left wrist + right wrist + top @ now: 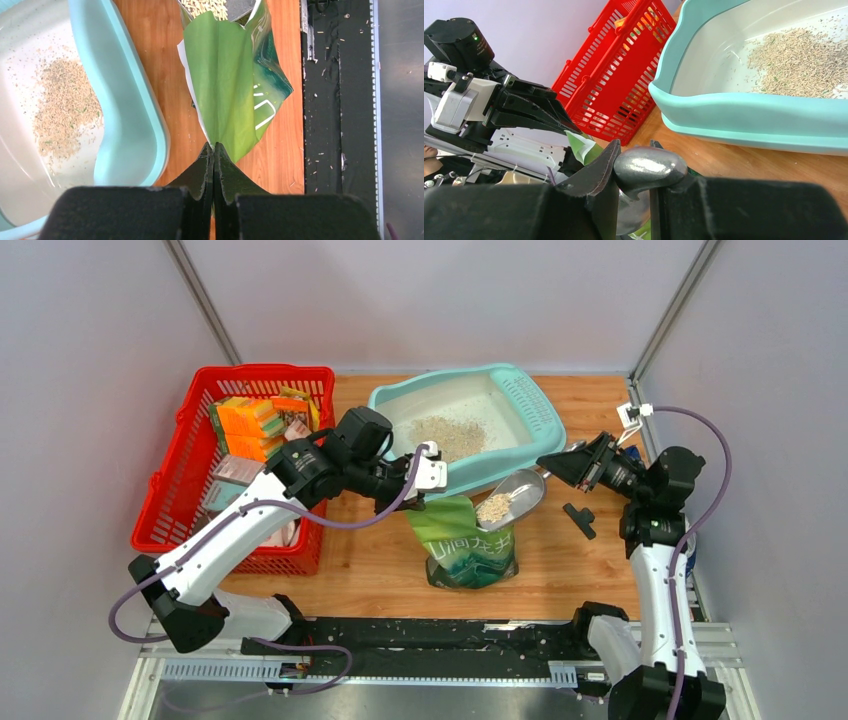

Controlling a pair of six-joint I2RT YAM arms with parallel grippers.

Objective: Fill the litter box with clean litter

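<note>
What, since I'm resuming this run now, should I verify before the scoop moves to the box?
1. Left gripper shut on the bag edge: ok.
2. Right gripper clamped on the scoop handle: ok.
3. Scoop loaded with litter: ok.
4. Scoop held level: cannot tell.
5. Way from the scoop to the box rim free: ok, nothing stands between them.
6. Box full enough: not ok, only a small pile inside and much of the floor is bare.
</note>
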